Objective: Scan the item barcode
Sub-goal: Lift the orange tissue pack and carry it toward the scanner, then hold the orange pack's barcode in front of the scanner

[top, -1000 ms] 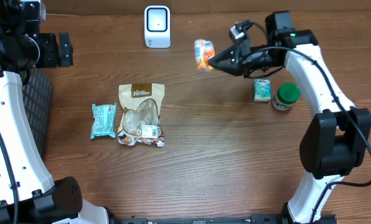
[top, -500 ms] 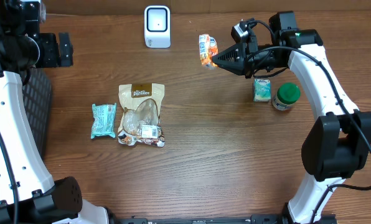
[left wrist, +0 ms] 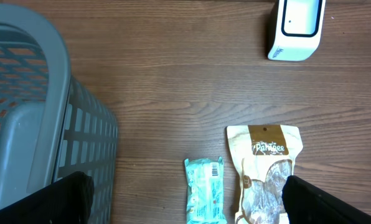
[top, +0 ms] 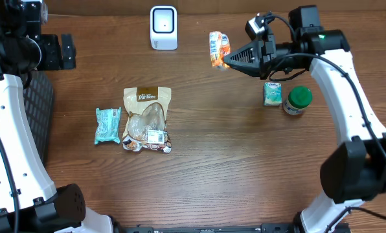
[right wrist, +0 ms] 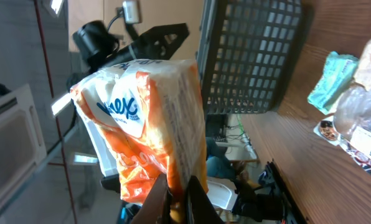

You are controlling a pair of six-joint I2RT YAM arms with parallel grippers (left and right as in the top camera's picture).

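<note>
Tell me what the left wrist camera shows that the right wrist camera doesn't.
Only the left wrist view: the white scanner, seen plainly at the top edge. Only the right wrist view: the orange tissue pack pinched in the shut right gripper; a white shape behind the pack is too hidden to name. Both: the mesh basket, the teal packet and the brown pouch lying on the wooden table.

overhead: top-down, far | left wrist: downward, shares scanner (left wrist: 295,28) with overhead | right wrist: sideways, close-up
</note>
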